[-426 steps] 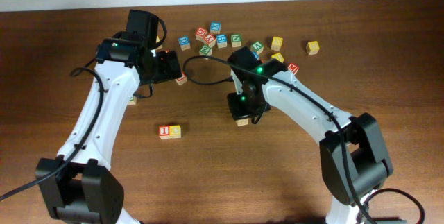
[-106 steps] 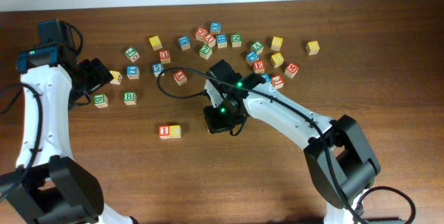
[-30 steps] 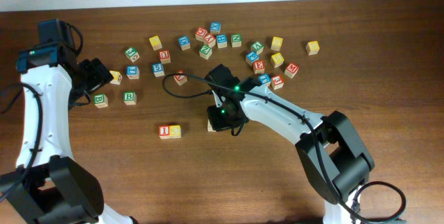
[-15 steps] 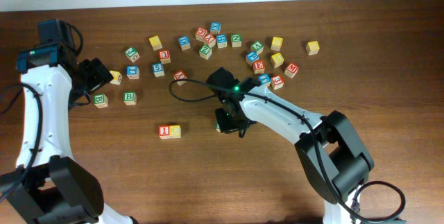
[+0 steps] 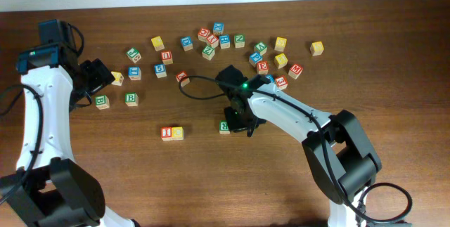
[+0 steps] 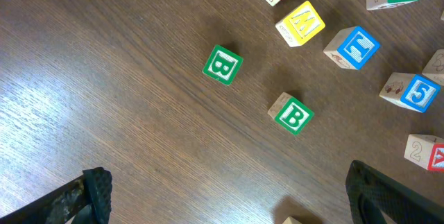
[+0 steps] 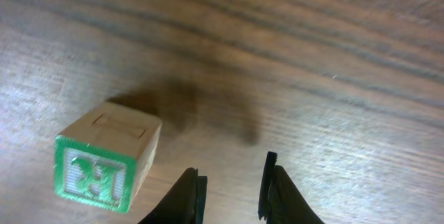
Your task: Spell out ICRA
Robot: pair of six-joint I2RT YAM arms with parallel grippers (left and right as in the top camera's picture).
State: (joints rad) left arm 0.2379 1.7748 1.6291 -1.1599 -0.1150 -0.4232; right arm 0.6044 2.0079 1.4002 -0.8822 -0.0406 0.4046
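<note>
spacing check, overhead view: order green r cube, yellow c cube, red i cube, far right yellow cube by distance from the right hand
1. green R cube, beside the right hand
2. yellow C cube, farther left
3. red I cube, beyond C
4. far right yellow cube, upper right

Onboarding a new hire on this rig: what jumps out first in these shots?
The right gripper is at mid-table, with a green letter cube lying free just beside it, not in its grasp. Left of that, a red I cube touches a yellow cube. A scatter of other letter cubes runs along the table's far side, and at its left end the left gripper hangs open over two green B cubes.
</note>
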